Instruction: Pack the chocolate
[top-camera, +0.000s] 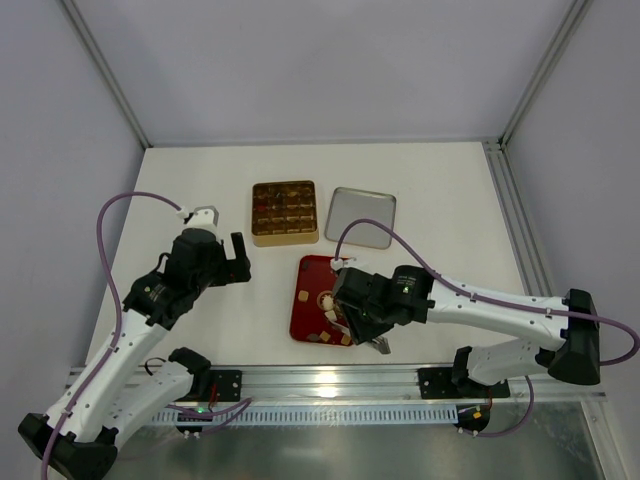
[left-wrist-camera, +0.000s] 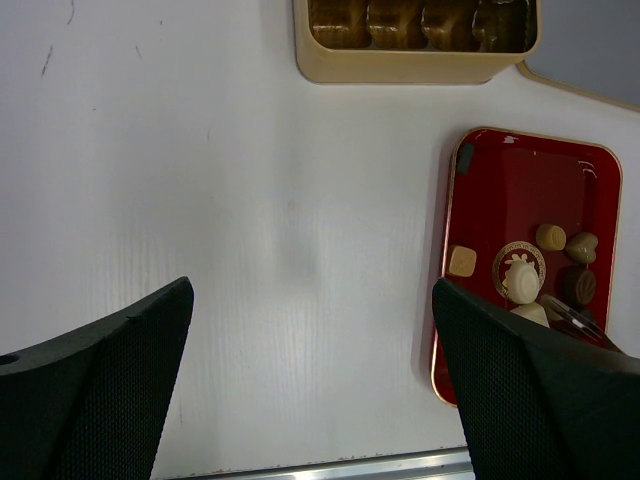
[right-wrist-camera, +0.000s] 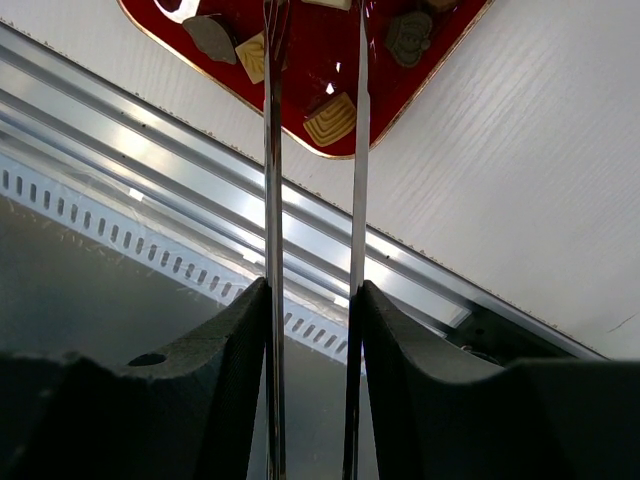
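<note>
Seen from above, the left fingers (top-camera: 240, 258) are hovering over bare tabletop (top-camera: 430, 190), spread apart and gripping nothing. The gold box (top-camera: 285, 239) is lying just ahead of them and the red tray (top-camera: 308, 270) is lying off to their right. A grey lid (top-camera: 360, 217) is sitting beyond the tray. The right fingers (top-camera: 352, 322) are hanging over the tray's near end, mostly hidden under their own wrist. The chocolate (top-camera: 325, 303) is lying on the tray, beneath and just beside them.

The left wrist camera is showing the left fingers (left-wrist-camera: 100, 390) released and wide apart, with only tabletop between them. The gold box (left-wrist-camera: 410, 66) is lying ahead, and whether its compartments are holding pieces I cannot tell. Several tan, cream and dark pieces of chocolate (left-wrist-camera: 550, 237) are lying loose on the red tray (left-wrist-camera: 530, 175), beyond the right-hand finger. Thin tweezers (left-wrist-camera: 572, 316) are reaching in among them.

The right wrist camera is showing the right fingers (right-wrist-camera: 230, 380) clenched on the tweezers (right-wrist-camera: 272, 200), whose two blades are running forward with a narrow gap between them. Their tips are passing out of frame, so whether they are pinching anything I cannot tell. A ridged tan piece of chocolate (right-wrist-camera: 330, 121) is lying on the tray corner (right-wrist-camera: 440, 55), showing between the blades, with more pieces on either side. A metal rail (right-wrist-camera: 180, 150) is crossing below.
</note>
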